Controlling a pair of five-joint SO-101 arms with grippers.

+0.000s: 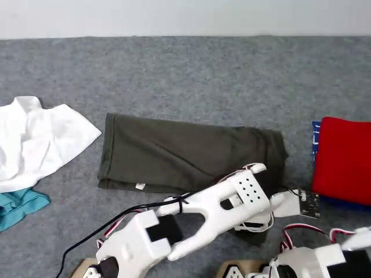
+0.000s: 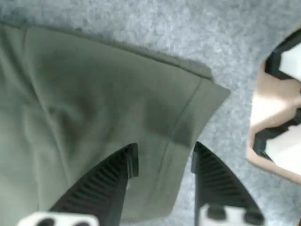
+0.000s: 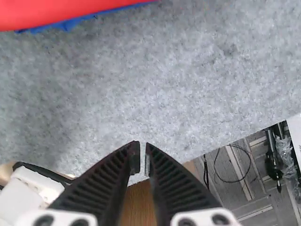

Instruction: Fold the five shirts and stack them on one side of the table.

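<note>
matt cloth shirt (image 1: 174,153), rough felt tbl (image 1: 191,75)

White plastic arms (image 1: 203,217); black ribbed left gripper (image 2: 164,151); black cable (image 1: 124,213), red-white wires (image 1: 304,227).

Bare grey felt table cover (image 1: 191,75) from 10 to 2 o'clock: free passage. Obstacles: crumpled white cotton shirt (image 1: 40,139) at 9, folded red fabric shirt (image 1: 343,159) at 3, flat olive-green shirt (image 1: 185,153) at centre.

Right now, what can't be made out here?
High view: the left arm covers the olive shirt's near right corner.
High view: red shirt, cut by the right edge, covers the blue shirt.
High view: teal shirt, under the white shirt, cut by the left edge.
Left wrist view: cloth layer count at the left gripper is unclear.
</note>
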